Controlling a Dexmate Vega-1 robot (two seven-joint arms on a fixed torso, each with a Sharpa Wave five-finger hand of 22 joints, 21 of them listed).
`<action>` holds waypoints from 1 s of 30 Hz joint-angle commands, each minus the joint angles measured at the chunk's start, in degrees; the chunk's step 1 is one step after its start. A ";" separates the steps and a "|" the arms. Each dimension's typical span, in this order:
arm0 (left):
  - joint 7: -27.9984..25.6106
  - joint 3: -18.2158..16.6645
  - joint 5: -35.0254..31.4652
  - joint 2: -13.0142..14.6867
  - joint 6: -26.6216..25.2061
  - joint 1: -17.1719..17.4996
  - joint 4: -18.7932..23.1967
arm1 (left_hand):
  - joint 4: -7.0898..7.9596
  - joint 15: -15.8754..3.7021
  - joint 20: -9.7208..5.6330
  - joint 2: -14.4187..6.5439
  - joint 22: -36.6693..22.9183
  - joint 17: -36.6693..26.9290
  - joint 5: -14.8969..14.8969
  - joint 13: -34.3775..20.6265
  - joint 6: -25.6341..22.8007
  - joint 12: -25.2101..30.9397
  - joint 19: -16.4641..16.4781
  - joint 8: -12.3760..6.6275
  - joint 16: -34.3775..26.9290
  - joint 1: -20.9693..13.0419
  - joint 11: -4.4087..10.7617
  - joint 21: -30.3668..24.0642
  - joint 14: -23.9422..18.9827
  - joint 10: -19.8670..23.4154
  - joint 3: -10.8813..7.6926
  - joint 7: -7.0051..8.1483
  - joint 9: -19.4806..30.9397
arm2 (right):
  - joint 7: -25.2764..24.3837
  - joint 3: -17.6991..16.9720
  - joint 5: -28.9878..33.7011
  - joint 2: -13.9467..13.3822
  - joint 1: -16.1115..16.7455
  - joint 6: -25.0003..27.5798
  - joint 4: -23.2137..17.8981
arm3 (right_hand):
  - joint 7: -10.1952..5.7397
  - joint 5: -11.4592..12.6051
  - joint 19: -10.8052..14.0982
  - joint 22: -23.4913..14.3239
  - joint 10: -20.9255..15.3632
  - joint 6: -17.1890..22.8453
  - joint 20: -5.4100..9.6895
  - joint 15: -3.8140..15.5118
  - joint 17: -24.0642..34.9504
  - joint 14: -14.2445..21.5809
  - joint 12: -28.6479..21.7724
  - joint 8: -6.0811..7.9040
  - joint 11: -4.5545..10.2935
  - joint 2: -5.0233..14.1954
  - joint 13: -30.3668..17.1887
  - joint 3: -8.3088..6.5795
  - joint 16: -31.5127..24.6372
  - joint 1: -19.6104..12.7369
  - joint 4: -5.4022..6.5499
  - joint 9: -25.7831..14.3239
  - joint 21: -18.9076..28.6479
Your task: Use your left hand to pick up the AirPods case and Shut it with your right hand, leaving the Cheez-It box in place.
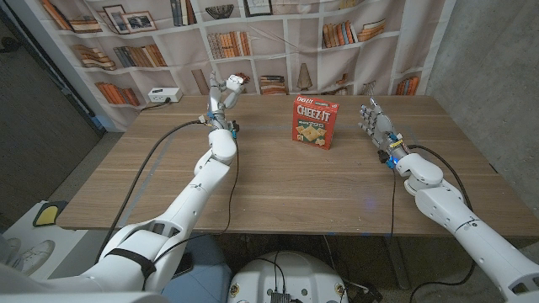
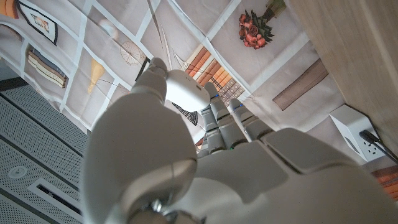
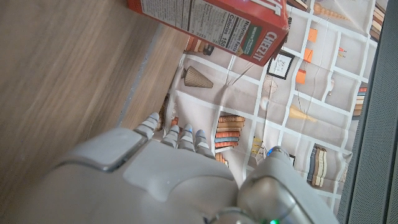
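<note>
Head view: left hand (image 1: 221,91) holds the white AirPods case (image 1: 237,81) aloft — pickup done; closing remains — right hand (image 1: 376,120) waits empty, fingers apart, Cheez-It box (image 1: 316,121) undisturbed.

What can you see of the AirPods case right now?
The AirPods case is a small, smooth, glossy white rounded shell. The left hand holds it lifted above the table's far left area, pinched between the thumb and fingertips, with the rounded top standing out past the fingers. In the head view it appears as a white shape in that hand. Whether the lid is open or closed cannot be told. The right hand is apart from it.
</note>
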State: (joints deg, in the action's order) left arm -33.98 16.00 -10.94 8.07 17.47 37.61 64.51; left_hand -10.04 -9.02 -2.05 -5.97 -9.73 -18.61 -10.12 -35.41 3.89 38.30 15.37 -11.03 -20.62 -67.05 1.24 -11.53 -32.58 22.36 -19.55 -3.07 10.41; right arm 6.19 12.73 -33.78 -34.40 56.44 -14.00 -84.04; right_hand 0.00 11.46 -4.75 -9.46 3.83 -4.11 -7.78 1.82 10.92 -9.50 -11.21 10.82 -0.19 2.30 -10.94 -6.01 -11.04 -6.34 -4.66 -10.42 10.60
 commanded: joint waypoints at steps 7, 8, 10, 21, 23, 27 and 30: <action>3.21 0.95 2.24 -1.13 3.64 -0.73 -0.59 | 1.03 -3.80 0.03 -3.52 -0.18 0.09 -0.18 -0.31 -0.39 12.02 0.21 0.00 0.70 -3.29 10.97 0.08 -4.04 13.87 -1.16 0.07 0.15 | -2.19 -1.89 0.72 -0.97 2.33 -0.77 -3.76 | -0.05 -0.07 -0.15 -0.33 -0.75 -0.50 -1.07 -0.48 0.23 -4.67 -0.52 0.14 -1.01 0.52 -0.16 -0.03 -0.54 -0.25 -0.51 -0.16 0.18; 4.48 1.00 3.13 -1.19 4.22 -0.85 -0.69 | 1.06 -3.82 0.03 -3.48 -0.18 0.06 -0.16 -0.28 -0.42 12.02 0.20 0.01 0.69 -3.26 10.98 0.10 -4.09 13.84 -1.11 0.07 0.15 | -2.22 -2.20 0.67 -1.14 2.45 -0.95 -4.23 | -0.01 -0.07 -0.12 -0.33 -0.76 -0.50 -1.13 -0.44 0.23 -4.67 -0.52 0.15 -1.00 0.52 -0.16 -0.03 -0.54 -0.25 -0.51 -0.16 0.20; 4.38 1.09 2.96 -1.22 4.24 -0.85 -0.57 | 1.09 -3.83 0.03 -3.49 -0.18 0.06 -0.15 -0.24 -0.47 12.02 0.19 0.00 0.73 -3.24 10.99 0.10 -4.10 13.82 -1.10 0.10 0.15 | -2.73 -2.49 1.25 -1.37 2.71 -1.30 -4.79 | -0.05 -0.07 -0.14 -0.33 -0.85 -0.50 -1.14 -0.46 0.23 -4.67 -0.55 0.15 -1.02 0.52 -0.17 -0.03 -0.53 -0.25 -0.52 -0.16 0.19; 7.46 2.63 3.67 -1.40 6.52 -1.67 -1.44 | 1.16 -3.79 0.01 -3.57 -0.18 0.09 -0.14 -0.25 -0.79 12.18 0.13 -0.04 1.01 -3.27 11.02 0.15 -4.11 13.76 -1.14 0.17 0.16 | 1.08 -3.89 -0.15 -3.19 3.06 -2.80 -9.09 | 0.44 -0.10 0.42 -0.35 -2.11 -0.70 -1.82 -1.24 0.28 -4.11 -0.99 0.12 -2.73 0.50 -0.26 -0.01 -0.73 -0.11 -0.52 -0.17 0.40; 7.81 2.91 3.61 -1.39 6.82 -1.83 -1.55 | 1.13 -3.91 0.02 -3.58 -0.18 0.08 -0.13 -0.26 -0.80 12.19 0.14 -0.03 1.01 -3.34 11.02 0.15 -4.14 13.71 -1.16 0.23 0.16 | 0.03 -3.73 1.48 -3.14 2.85 -3.24 -9.41 | 0.71 -0.11 0.44 -0.35 -2.17 -1.06 -1.86 -1.50 0.29 -4.09 -1.00 -0.01 -2.68 0.48 -0.28 0.00 -0.73 -0.08 -0.53 -0.17 0.39; 8.85 3.30 4.06 -1.54 7.48 -2.09 -1.90 | 1.19 -3.84 0.10 -3.66 -0.19 0.07 -0.12 -0.38 -0.97 12.33 0.11 -0.06 1.12 -3.33 11.02 0.17 -4.14 13.66 -1.20 0.22 0.16 | -0.07 -3.92 1.20 -2.50 2.68 -3.76 -9.50 | 0.75 -0.12 0.44 -0.35 -2.35 -1.15 -1.89 -1.70 0.30 -4.14 -1.05 -0.02 -2.92 0.44 -0.30 0.02 -0.71 -0.05 -0.54 -0.17 0.38; 8.34 3.40 3.57 -1.43 7.48 -2.02 -1.71 | 1.25 -3.75 0.21 -3.72 -0.19 0.09 -0.10 -0.43 -0.90 12.36 0.05 0.00 1.27 -3.31 11.01 0.20 -4.07 13.51 -1.24 0.18 0.17 | 0.23 -3.91 1.33 -2.65 2.45 -3.70 -9.48 | 0.73 -0.13 0.45 -0.35 -2.39 -1.11 -1.91 -1.78 0.30 -4.11 -1.05 0.00 -2.92 0.43 -0.31 0.03 -0.71 -0.03 -0.54 -0.17 0.38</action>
State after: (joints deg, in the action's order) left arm -27.09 18.49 -7.57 6.73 23.52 36.08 63.31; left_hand -10.02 -9.62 -2.04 -5.84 -9.73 -18.33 -9.98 -35.43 2.96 39.55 15.36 -11.03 -19.52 -67.18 1.25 -11.53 -33.40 22.37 -19.54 -2.76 10.41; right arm 5.74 9.24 -32.74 -36.70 59.31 -17.18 -92.03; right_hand 0.62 11.46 -4.23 -9.76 1.37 -4.73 -9.33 0.38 11.07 -9.90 -11.88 10.82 -2.64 2.30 -11.08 -5.70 -11.50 -6.35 -4.98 -10.41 10.60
